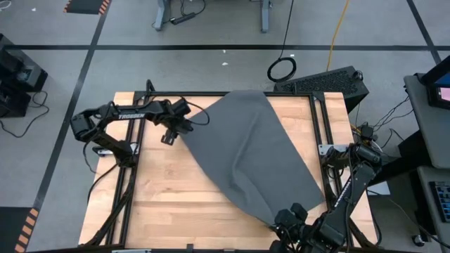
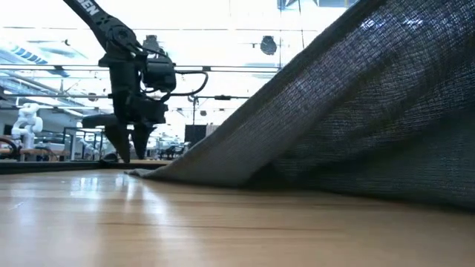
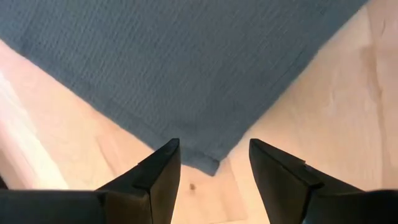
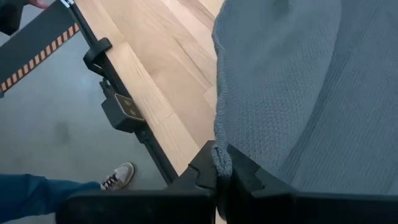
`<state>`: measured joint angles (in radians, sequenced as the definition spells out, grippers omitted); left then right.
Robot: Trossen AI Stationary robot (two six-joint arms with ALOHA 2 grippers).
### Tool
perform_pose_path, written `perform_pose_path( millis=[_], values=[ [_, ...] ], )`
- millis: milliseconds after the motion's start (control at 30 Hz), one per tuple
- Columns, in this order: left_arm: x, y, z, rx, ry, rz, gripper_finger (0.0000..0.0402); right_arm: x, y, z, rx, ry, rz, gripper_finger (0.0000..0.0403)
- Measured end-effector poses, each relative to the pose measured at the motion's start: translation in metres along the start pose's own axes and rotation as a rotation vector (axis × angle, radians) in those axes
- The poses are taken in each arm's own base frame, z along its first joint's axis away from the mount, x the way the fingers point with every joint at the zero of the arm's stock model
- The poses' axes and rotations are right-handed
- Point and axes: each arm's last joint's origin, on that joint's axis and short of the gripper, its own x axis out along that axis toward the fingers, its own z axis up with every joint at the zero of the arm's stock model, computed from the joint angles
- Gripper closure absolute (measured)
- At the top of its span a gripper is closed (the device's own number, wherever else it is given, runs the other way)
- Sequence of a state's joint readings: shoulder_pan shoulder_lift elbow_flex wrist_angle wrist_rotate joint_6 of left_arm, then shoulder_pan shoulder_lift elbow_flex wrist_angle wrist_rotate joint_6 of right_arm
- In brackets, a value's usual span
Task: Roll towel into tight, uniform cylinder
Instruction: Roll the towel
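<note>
**Towel spread on the table, one corner pinched by the right gripper**

The towel [image 1: 249,151], a plain dark grey cloth, lies unrolled and skewed across the wooden table [image 1: 162,204], reaching from the far edge toward the near right corner. In the low view its near part rises steeply off the tabletop as a sloping sheet [image 2: 356,104], while its far corner lies flat on the wood.

The right gripper [image 4: 219,169], at the near right edge of the table, has its two fingers closed on a bunched corner of the towel, the cloth pinched between the fingertips. Beside it the black table frame [image 4: 127,115] runs along the table edge; beyond the frame, on the floor, a person's shoe [image 4: 117,176] and a blue sleeve or trouser leg show.

The left gripper [image 3: 214,163] stands at the towel's far left corner, its fingers parted, one on each side of the corner's tip and holding nothing. In the low view it points downward, fingertips close to the tabletop [image 2: 128,141].
</note>
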<state>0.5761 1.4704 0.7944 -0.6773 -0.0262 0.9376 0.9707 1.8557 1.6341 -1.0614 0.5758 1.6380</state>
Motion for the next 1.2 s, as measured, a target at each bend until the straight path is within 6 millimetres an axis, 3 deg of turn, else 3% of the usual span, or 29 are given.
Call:
perform_pose_path(
  millis=[167,500,600,767,833,1033,1200],
  values=[
    [0.001,0.002,-0.009,0.005,0.016,-0.037,0.0205,0.000,-0.001,0.000,-0.007,0.000,-0.011,0.0402],
    [0.028,0.007,-0.009,0.012,0.063,-0.099,0.0213,0.000,-0.003,0.000,-0.018,0.000,-0.028,0.0402],
    [0.032,0.007,-0.009,-0.006,0.078,-0.116,0.0246,0.000,-0.003,0.000,-0.018,0.000,-0.028,0.0402],
    [0.032,0.005,-0.010,-0.051,0.092,-0.127,0.0362,0.000,-0.004,0.000,-0.024,-0.001,-0.035,0.0402],
    [0.032,0.006,-0.010,-0.128,0.109,-0.129,0.0389,-0.001,-0.004,0.001,-0.024,-0.001,-0.033,0.0402],
    [0.013,-0.012,-0.018,-0.464,0.281,-0.219,0.0398,-0.010,-0.008,0.007,-0.021,0.001,-0.031,0.0402],
    [-0.024,-0.039,-0.017,-0.631,0.318,-0.325,0.0400,-0.021,-0.018,0.014,-0.040,0.032,-0.079,0.0402]
  ],
)
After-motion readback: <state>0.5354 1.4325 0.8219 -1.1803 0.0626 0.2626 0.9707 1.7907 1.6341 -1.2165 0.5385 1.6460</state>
